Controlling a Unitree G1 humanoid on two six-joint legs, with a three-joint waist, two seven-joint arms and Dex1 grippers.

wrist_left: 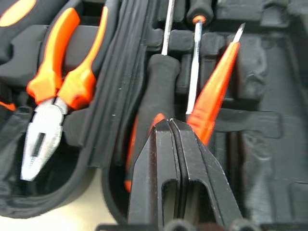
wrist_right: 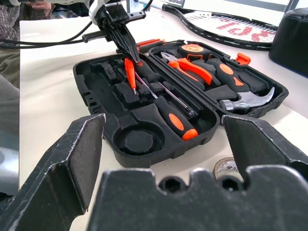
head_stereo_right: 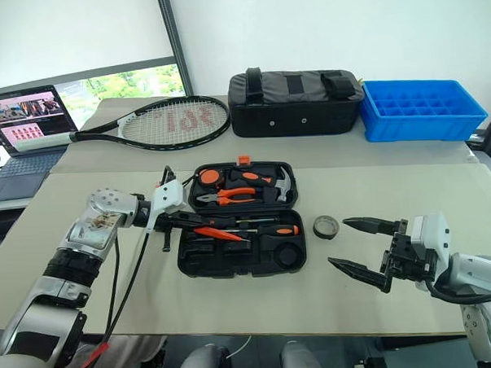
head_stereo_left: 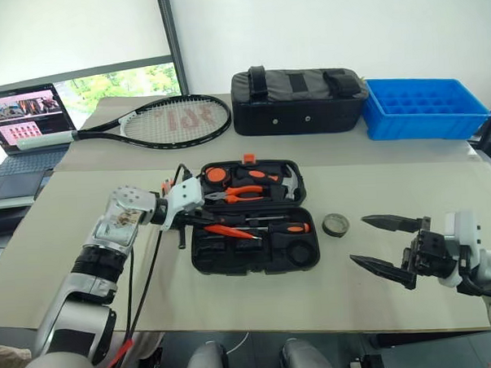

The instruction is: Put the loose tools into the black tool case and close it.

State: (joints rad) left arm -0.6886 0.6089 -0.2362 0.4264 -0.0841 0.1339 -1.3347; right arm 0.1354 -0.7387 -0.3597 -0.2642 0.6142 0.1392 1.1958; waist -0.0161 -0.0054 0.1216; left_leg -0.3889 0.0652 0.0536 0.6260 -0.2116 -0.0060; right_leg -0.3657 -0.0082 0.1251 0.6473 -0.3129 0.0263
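Risk of misseating: left pincer (head_stereo_right: 205,226), shut on nothing beside slim orange screwdriver (head_stereo_right: 219,232) above open black plastic tool case (head_stereo_right: 241,270) on counter (head_stereo_right: 332,298), leaving it off-slot; right pincer (head_stereo_right: 356,244) wide, empty beside dark tape roll (head_stereo_right: 326,226).

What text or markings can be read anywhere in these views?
Tennis racket strings: red printed marking, not readable as letters.
Laptop screen: pictures and text, too small to read.
Tape roll: no legible print.
Tool case, black bag, blue tray: no text visible.

Tool case (head_stereo_left: 255,250) sits open mid-table, tape roll (head_stereo_left: 336,224) just right, racket (head_stereo_left: 157,123), bag (head_stereo_left: 299,100) and tray (head_stereo_left: 423,108) along the far edge.
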